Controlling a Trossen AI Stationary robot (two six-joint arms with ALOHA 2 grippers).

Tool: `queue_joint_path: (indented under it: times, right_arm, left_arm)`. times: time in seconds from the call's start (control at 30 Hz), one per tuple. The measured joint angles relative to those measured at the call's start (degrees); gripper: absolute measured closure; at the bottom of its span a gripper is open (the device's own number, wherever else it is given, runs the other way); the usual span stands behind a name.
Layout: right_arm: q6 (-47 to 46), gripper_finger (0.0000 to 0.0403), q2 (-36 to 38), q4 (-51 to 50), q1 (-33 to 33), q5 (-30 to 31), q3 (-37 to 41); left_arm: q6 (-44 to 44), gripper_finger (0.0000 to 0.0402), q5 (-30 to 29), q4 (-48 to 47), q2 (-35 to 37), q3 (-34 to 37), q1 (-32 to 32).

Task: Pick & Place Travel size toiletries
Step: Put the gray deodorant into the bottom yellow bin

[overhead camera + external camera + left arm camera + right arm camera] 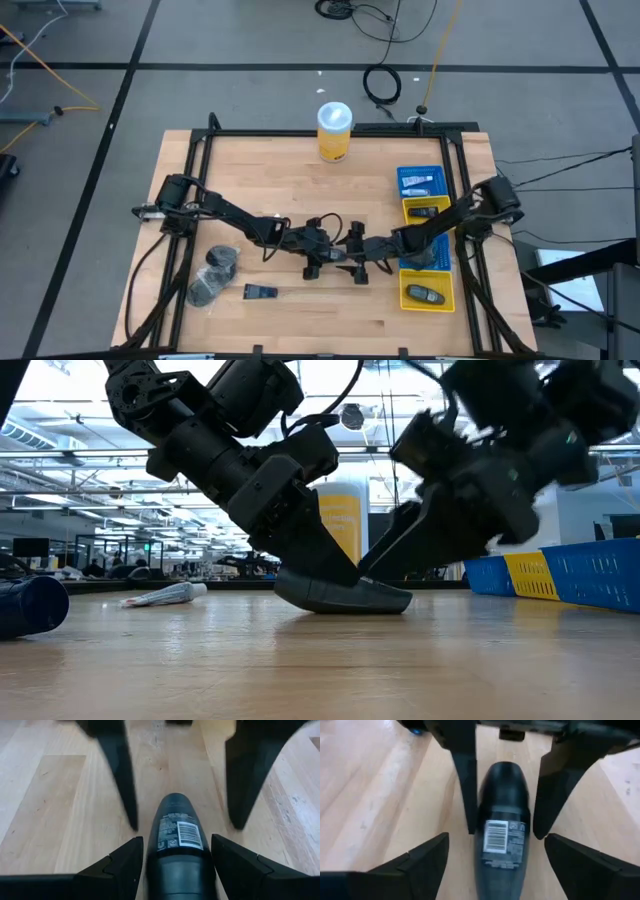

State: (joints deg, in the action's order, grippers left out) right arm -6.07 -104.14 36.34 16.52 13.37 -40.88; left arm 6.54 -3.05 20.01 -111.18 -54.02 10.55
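Observation:
A dark oblong bottle (345, 595) with a barcode label lies flat on the wooden table (300, 180) near its middle. My left gripper (176, 840) comes in from the table's left and is closed around the bottle (177, 820). My right gripper (496, 837) faces it from the table's right, open, with a finger well clear on each side of the bottle (502, 795). A crumpled grey plastic bag and a dark piece (260, 291) lie near the left front. A white tube (165, 595) lies farther back. My left gripper pinches the bottle between its two fingers at the middle of its sides (150, 845), beside the barcode label. The fingers (466, 795) slant down from the table's left and lie along the bottle. The bottle lies on its side on the table.
Blue and yellow bins (441, 240) stand along the table's right side, holding white tubes (420, 182) and dark pieces (425, 295). A tall yellow canister (335, 130) with a white lid stands at the far edge. Bare wood lies between the canister and the grippers.

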Motion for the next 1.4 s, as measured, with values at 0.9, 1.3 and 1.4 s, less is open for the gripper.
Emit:
queue_joint_path:
  times: [0.9,1.3,1.4]
  right_arm:
    - [-2.6,0.0229,12.3,-20.0,2.0,0.4,0.0]
    - [-56.2,0.0229,43.9,-73.2,26.8,-8.2,-4.7]
    - [-69.8,0.0229,46.1,-78.7,32.7,-9.2,-4.7]
  left_arm:
    - [13.7,0.0174,-30.8,-32.2,17.6,1.5,9.2]
    - [12.7,0.0174,-33.0,-20.3,17.5,8.1,11.0]
    - [13.2,0.0174,-33.0,-19.8,17.5,8.2,10.5]
